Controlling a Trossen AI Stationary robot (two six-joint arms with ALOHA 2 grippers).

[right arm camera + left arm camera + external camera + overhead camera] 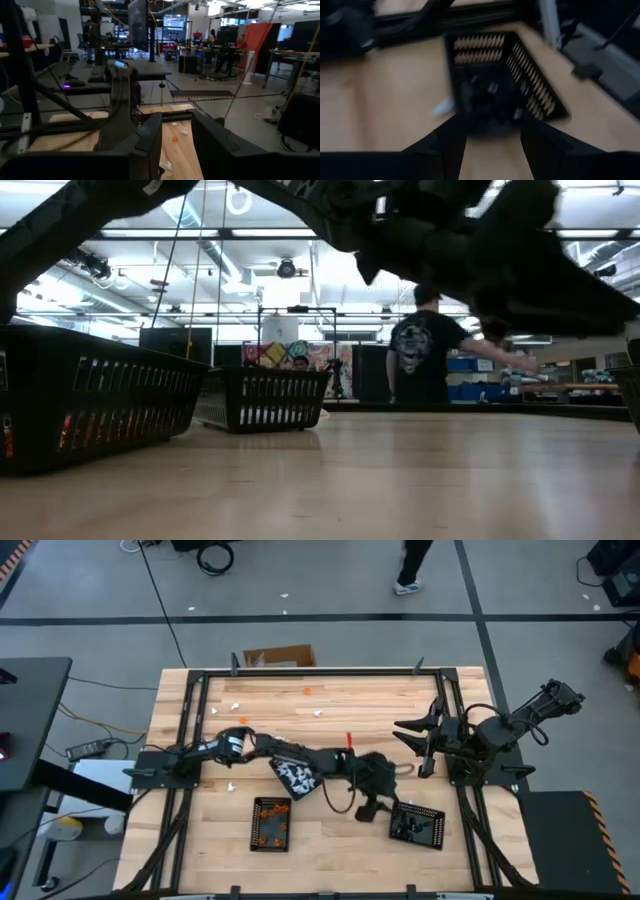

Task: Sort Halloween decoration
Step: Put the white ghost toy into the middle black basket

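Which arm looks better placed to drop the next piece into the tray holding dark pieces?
Left, probably: the left gripper hangs beside that tray, which sits in the middle of its wrist view. The right gripper waits farther back.

1. Overhead, light falls even and soft on the desk (330, 830); the arms cast only faint shadows.
2. At desk level, bright ceiling lights (300, 255) glare, and the arm overhead (470, 240) reads as a dark, out-of-focus silhouette.
3. The near tray (90, 405) sits dim against that backlight.
4. Left wrist view: heavy blur, the slotted tray (505, 75) smeared, the fingers (445, 145) soft.
5. Right wrist view: dimmer room, close fingers (150, 140) out of focus.
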